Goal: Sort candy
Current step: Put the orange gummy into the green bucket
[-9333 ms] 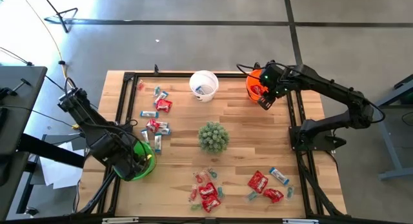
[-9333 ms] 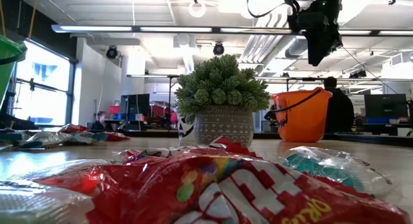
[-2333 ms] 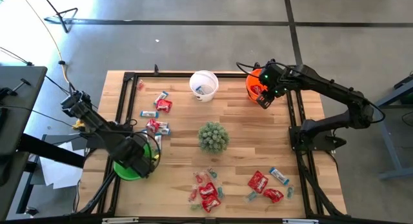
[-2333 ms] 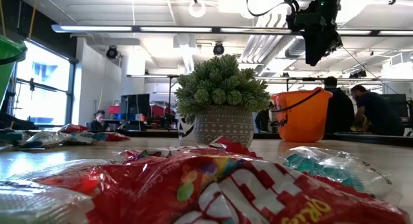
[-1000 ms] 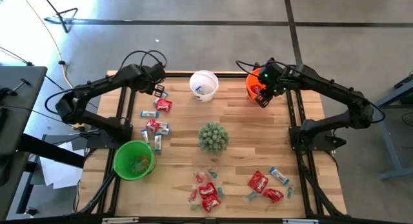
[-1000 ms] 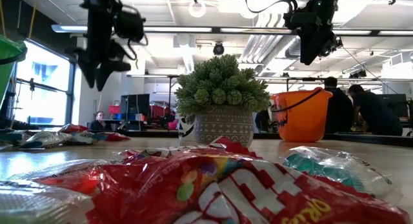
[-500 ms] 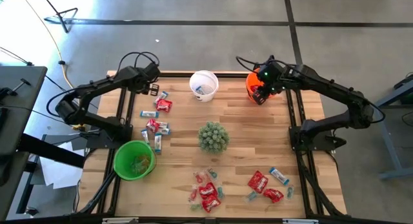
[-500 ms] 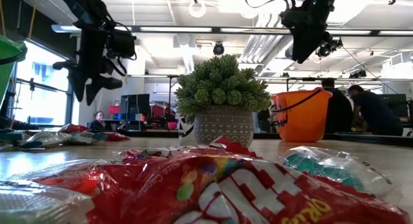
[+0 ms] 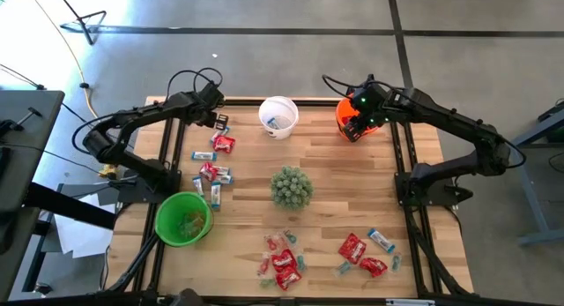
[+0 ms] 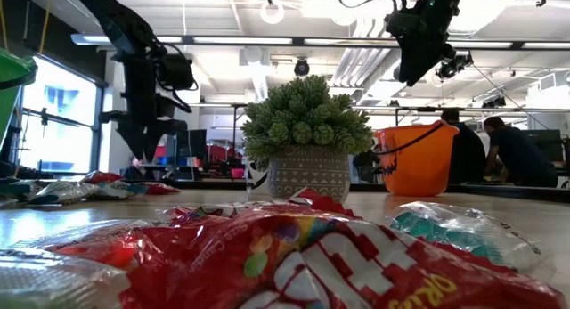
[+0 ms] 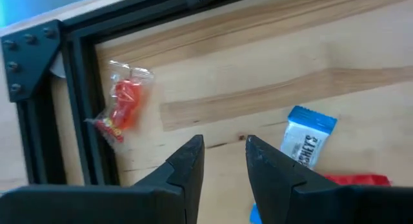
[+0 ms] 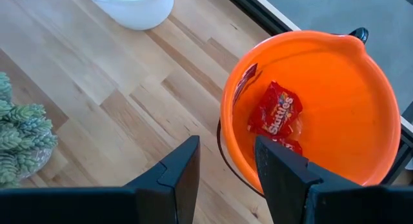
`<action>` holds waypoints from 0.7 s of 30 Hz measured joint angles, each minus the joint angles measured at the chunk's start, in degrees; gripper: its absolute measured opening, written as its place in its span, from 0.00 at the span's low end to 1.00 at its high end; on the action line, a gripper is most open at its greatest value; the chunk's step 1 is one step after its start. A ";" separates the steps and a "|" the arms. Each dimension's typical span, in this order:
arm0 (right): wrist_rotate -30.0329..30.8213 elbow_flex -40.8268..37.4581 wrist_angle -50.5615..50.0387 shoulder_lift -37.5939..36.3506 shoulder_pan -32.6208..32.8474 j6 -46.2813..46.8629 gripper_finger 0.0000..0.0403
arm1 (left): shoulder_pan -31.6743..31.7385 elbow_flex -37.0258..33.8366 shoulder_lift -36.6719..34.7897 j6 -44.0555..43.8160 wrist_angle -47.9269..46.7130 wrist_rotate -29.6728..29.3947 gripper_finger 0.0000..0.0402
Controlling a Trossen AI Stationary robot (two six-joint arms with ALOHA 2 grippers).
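Observation:
Candy lies in three groups on the wooden table: red packets and blue-and-white wrappers at the far left (image 9: 214, 156), near the middle (image 9: 282, 262) and at the near right (image 9: 363, 251). My left gripper (image 9: 216, 121) hangs open and empty above the far-left group. Its wrist view shows its fingers (image 11: 222, 153) between a clear wrapper with red sweets (image 11: 122, 106) and a blue-and-white wrapper (image 11: 308, 139). My right gripper (image 9: 354, 130) is open and empty above the near-left rim of the orange bucket (image 12: 310, 108). That bucket holds red packets (image 12: 277, 111).
A white bucket (image 9: 278, 116) stands at the far middle and a green bucket (image 9: 182, 220) at the near left. A potted green spiky plant (image 9: 291, 188) stands in the middle. A black frame (image 11: 74, 121) borders the table. People sit in the room behind (image 10: 512, 153).
My left gripper has come down toward the far-left candy group, staying open. My right gripper has shifted a little toward the table's left beside the orange bucket.

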 joint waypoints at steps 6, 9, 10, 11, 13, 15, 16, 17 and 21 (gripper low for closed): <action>0.00 0.00 0.26 0.00 0.00 -0.15 0.36 | 0.13 0.02 3.52 0.49 2.41 0.60 0.21; -0.01 0.01 0.54 0.00 0.00 0.21 0.36 | 0.12 0.04 4.77 0.64 2.53 -0.12 0.20; -0.01 0.02 0.57 0.00 0.00 0.61 0.36 | 0.13 0.23 5.02 1.06 2.27 -0.27 0.20; -0.01 0.02 0.57 0.00 0.00 1.12 0.36 | 0.13 0.79 5.29 1.79 1.97 -0.27 0.19; 0.00 0.02 0.59 0.00 0.00 1.49 0.36 | 0.08 2.65 5.63 3.73 1.98 -0.36 0.19; 0.00 0.00 0.57 0.00 0.00 1.50 0.36 | 0.06 5.15 6.13 6.09 2.10 -0.73 0.18; -0.02 0.00 0.59 0.00 0.00 1.66 0.36 | 0.06 6.48 6.46 7.34 2.18 -0.99 0.18; -0.02 0.02 0.57 0.00 0.00 2.09 0.36 | 0.19 7.77 6.84 8.78 2.11 -1.32 0.17; -0.02 0.01 0.57 0.00 0.00 2.91 0.36 | 1.96 13.85 9.70 13.16 0.11 -1.52 0.17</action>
